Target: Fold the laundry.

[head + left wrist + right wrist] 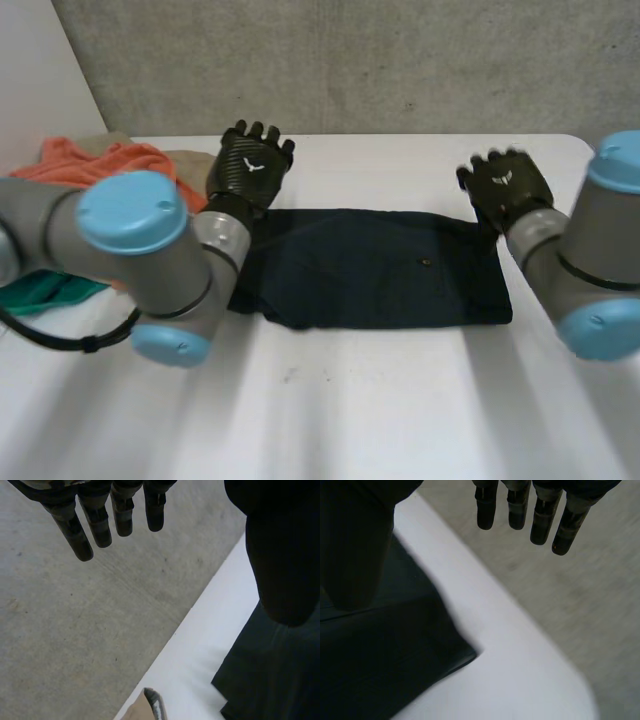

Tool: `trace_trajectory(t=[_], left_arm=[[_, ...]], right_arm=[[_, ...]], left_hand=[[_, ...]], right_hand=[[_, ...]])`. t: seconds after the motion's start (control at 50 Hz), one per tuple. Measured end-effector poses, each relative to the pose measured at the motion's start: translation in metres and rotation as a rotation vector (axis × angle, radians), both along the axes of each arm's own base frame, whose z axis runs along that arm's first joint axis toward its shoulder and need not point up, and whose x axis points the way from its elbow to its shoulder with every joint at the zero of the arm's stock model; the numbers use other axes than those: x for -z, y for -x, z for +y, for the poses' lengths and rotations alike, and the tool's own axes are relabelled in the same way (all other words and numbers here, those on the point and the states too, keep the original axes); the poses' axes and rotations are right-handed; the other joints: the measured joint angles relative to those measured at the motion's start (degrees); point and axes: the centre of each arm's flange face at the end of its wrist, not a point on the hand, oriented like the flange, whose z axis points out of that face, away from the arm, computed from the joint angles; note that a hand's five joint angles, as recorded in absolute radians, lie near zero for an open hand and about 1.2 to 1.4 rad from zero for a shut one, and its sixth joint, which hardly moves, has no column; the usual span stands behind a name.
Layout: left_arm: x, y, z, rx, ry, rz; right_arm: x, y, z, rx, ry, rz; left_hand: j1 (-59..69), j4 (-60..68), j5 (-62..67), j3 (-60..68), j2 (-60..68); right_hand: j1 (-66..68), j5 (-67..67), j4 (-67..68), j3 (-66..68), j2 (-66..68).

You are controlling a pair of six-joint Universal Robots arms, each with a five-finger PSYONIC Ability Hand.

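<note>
Nearest, the left arm's blue cap (132, 212) looms; beyond, left hand (250, 165) and right hand (508, 185) hang with fingers straight and empty, seemingly just above the far corners of the dark garment (370, 268) flat on the table (350, 400).

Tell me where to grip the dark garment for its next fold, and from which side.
Likely its two far corners, from above at the far edge. The dark garment lies flat as a wide rectangle, and the open left hand and right hand hover near those corners, one each.
</note>
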Motion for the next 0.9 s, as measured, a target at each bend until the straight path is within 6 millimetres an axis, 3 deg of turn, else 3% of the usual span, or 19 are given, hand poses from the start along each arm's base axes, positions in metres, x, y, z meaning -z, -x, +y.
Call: trace_trajectory(t=[0.04, 0.14, 0.34, 0.4, 0.42, 0.44, 0.46, 0.56, 0.66, 0.68, 0.78, 0.84, 0.9], left_arm=[[-0.008, -0.009, 0.014, 0.006, -0.030, 0.044], [-0.008, -0.025, 0.037, 0.017, -0.111, 0.109], [0.008, -0.033, 0.049, 0.015, -0.185, 0.112], [0.012, -0.033, 0.049, 0.013, -0.192, 0.105], [0.012, -0.033, 0.049, 0.012, -0.193, 0.104], [0.013, -0.033, 0.049, 0.012, -0.195, 0.102], [0.013, -0.034, 0.049, 0.011, -0.195, 0.102], [0.010, -0.034, 0.049, 0.009, -0.188, 0.105], [0.003, -0.036, 0.048, 0.006, -0.172, 0.116], [0.000, -0.037, 0.047, 0.001, -0.164, 0.123], [-0.006, -0.043, 0.046, -0.014, -0.155, 0.131], [-0.007, -0.048, 0.045, -0.027, -0.155, 0.132], [-0.008, -0.052, 0.042, -0.041, -0.156, 0.137]], right_arm=[[0.006, 0.010, 0.017, 0.002, -0.116, -0.011], [0.028, 0.027, 0.036, 0.010, -0.279, -0.022], [0.061, 0.032, 0.024, 0.011, -0.234, -0.032], [0.071, 0.030, 0.017, 0.008, -0.220, -0.021], [0.072, 0.030, 0.017, 0.008, -0.218, -0.019], [0.076, 0.030, 0.014, 0.008, -0.213, -0.007], [0.077, 0.031, 0.013, 0.011, -0.208, 0.006], [0.071, 0.041, 0.011, 0.041, -0.183, 0.042], [0.051, 0.064, 0.007, 0.099, -0.137, 0.099], [0.042, 0.079, 0.004, 0.127, -0.114, 0.154], [0.031, 0.096, -0.004, 0.139, -0.058, 0.289], [0.022, 0.086, -0.006, 0.083, 0.014, 0.356], [0.011, 0.050, 0.001, -0.055, 0.127, 0.368]], left_hand=[[0.00, 0.00, 0.00, 0.00, 0.00], [0.00, 0.00, 0.00, 0.00, 0.00], [0.00, 0.00, 0.00, 0.00, 0.00], [0.00, 0.00, 0.00, 0.00, 0.00], [0.00, 0.00, 0.00, 0.00, 0.00], [0.00, 0.00, 0.00, 0.00, 0.00], [0.00, 0.00, 0.00, 0.00, 0.00], [0.00, 0.00, 0.00, 0.00, 0.00], [0.00, 0.00, 0.00, 0.00, 0.00], [0.00, 0.00, 0.00, 0.00, 0.00], [0.00, 0.00, 0.00, 0.00, 0.00], [0.00, 0.00, 0.00, 0.00, 0.00], [0.00, 0.00, 0.00, 0.00, 0.00]], right_hand=[[0.15, 0.02, 0.12, 0.31, 0.07], [1.34, 2.70, 2.45, 3.89, 2.43], [8.11, 8.73, 9.49, 10.79, 8.57], [27.01, 28.45, 29.91, 31.08, 31.65], [27.01, 28.45, 29.91, 31.08, 31.65], [39.14, 45.38, 48.26, 49.28, 49.15], [39.86, 49.27, 53.15, 54.03, 53.72], [39.86, 49.76, 54.65, 55.62, 53.99], [39.86, 49.82, 54.67, 55.62, 53.99], [39.86, 50.06, 54.67, 55.62, 53.99], [42.04, 50.76, 54.69, 55.62, 53.99], [42.40, 50.76, 54.70, 55.62, 53.99], [43.39, 51.30, 54.74, 55.62, 53.99]])
